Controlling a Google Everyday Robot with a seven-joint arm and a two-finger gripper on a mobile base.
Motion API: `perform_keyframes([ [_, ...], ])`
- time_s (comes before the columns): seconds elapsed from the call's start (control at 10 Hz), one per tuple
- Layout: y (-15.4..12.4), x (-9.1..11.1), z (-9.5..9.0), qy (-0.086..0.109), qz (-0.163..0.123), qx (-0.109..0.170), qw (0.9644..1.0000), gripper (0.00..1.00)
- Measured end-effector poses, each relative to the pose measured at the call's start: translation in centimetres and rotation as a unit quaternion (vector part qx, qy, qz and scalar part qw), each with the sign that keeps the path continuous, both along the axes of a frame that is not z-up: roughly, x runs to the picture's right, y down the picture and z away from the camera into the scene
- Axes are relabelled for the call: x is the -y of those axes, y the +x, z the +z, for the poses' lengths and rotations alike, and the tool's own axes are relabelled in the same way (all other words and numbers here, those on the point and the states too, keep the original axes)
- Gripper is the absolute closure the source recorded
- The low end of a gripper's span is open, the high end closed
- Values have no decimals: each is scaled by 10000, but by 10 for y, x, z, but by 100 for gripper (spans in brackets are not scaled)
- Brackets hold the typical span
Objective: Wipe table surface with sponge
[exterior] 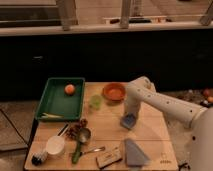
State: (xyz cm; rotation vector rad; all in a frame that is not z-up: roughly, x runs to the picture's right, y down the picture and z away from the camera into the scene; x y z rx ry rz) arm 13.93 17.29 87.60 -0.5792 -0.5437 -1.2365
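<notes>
The light tan wooden table surface (150, 132) fills the lower middle of the camera view. The small blue-grey sponge (128, 121) is held in my shut gripper, right of centre. My white arm reaches in from the right and bends down over it. My gripper (131, 116) is directly on top of the sponge and grips it. The fingers are hidden behind the wrist.
An orange bowl (114, 92) and a green cup (95, 102) stand just behind the sponge. A green tray (52, 102) holds an orange at the left. A folded blue-grey cloth (134, 152), a wooden brush block (108, 159), a ladle, spoon and white cup lie along the front.
</notes>
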Motion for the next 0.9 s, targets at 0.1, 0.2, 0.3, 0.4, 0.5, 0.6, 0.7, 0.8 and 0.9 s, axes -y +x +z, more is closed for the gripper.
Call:
perform_keyframes([
  [0.1,-13,-2,0,-56,-13,42,10000,100],
  [0.2,-20,-6,-1,-129,-32,70,9999,100],
  [0.3,-24,-8,-1,-175,-40,98,9998,100],
  [0.4,-24,-9,-1,-191,-47,117,9997,100],
  [0.5,-25,-9,-2,-193,-43,112,9997,100],
  [0.6,-25,-9,-1,-193,-47,115,9997,100],
  [0.7,-26,-9,-1,-192,-54,122,9997,100],
  [0.8,-26,-9,-1,-191,-52,121,9997,100],
  [0.9,-26,-9,-1,-191,-51,120,9997,100],
])
